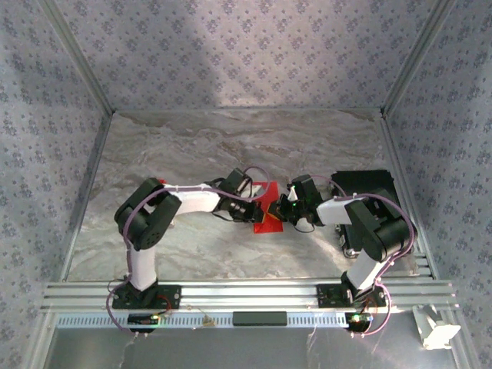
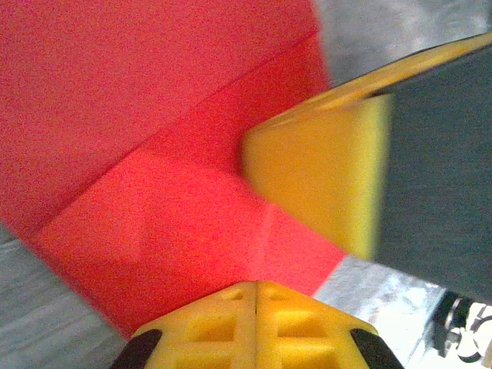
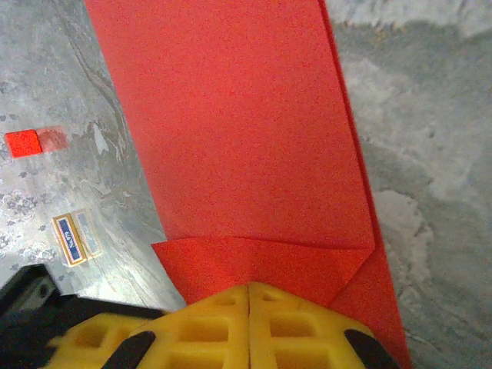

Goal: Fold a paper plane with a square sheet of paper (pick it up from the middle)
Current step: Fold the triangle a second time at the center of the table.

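The square sheet of paper [image 1: 268, 224] lies folded on the marble table, bright red, between the two arms. In the left wrist view the paper [image 2: 154, 115] shows layered flaps and a diagonal crease. My left gripper [image 2: 256, 288] is shut, its yellow tips resting on the paper's near edge. A yellow finger [image 2: 323, 177] of the right gripper lies on the same paper just beyond. In the right wrist view the paper [image 3: 238, 131] is a long panel with a small folded flap at its near end. My right gripper [image 3: 250, 286] is shut, its tips on that flap. From above, the left gripper [image 1: 259, 206] and right gripper [image 1: 281, 209] meet over the paper.
A small red rectangular piece [image 3: 23, 142] and a small printed card [image 3: 73, 238] lie on the table left of the paper. A black box [image 1: 370, 187] stands at the right behind the right arm. Patterned walls enclose the table.
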You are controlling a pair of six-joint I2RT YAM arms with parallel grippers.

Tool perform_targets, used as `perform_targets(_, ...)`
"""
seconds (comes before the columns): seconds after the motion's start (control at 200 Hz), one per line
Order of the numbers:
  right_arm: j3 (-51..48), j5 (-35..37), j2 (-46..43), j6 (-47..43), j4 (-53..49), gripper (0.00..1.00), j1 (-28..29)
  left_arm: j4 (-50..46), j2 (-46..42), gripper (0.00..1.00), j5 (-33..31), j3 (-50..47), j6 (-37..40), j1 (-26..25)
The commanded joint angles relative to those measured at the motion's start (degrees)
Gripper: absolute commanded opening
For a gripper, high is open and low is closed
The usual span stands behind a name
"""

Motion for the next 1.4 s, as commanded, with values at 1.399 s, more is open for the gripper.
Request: perform_targets(1.399,4.3,0.5,-2.7,-5.4,-7.7,0.09,-8.5,-1.1,1.0,0.00,-3.9,-7.0,0.5,0.8)
